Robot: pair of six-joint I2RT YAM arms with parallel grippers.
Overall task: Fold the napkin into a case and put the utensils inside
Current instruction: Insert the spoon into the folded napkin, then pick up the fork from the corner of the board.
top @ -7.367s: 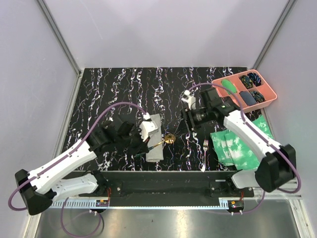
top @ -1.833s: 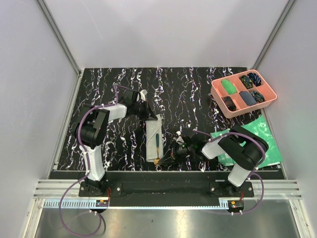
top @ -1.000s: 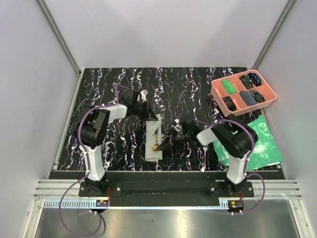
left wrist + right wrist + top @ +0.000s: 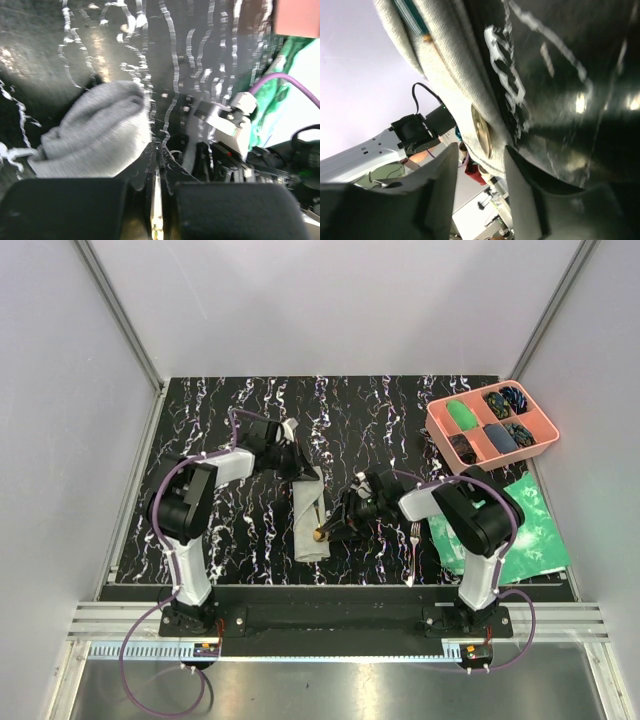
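Note:
The napkin (image 4: 308, 520) lies folded as a narrow grey case in the middle of the mat. My left gripper (image 4: 303, 472) is at its far end, jaws all but touching on the cloth's edge (image 4: 142, 142); in the left wrist view the cloth (image 4: 100, 130) bulges up beside the fingertips. A gold spoon bowl (image 4: 319, 535) lies on top of the case, toward its near end. My right gripper (image 4: 337, 527) stands open around that bowl (image 4: 481, 131), its fingers (image 4: 440, 180) clear of it. A teal handle shows inside the fold. A fork (image 4: 413, 548) lies on the mat to the right.
A pink compartment tray (image 4: 440, 430) with small dark and green items stands at the back right. A green-and-white sheet (image 4: 530, 530) lies under the right arm. The rail with both arm bases (image 4: 330, 615) runs along the near edge.
The right gripper has moved to the gold spoon, which now rests with its handle in the case. The left gripper has moved to the napkin's far end.

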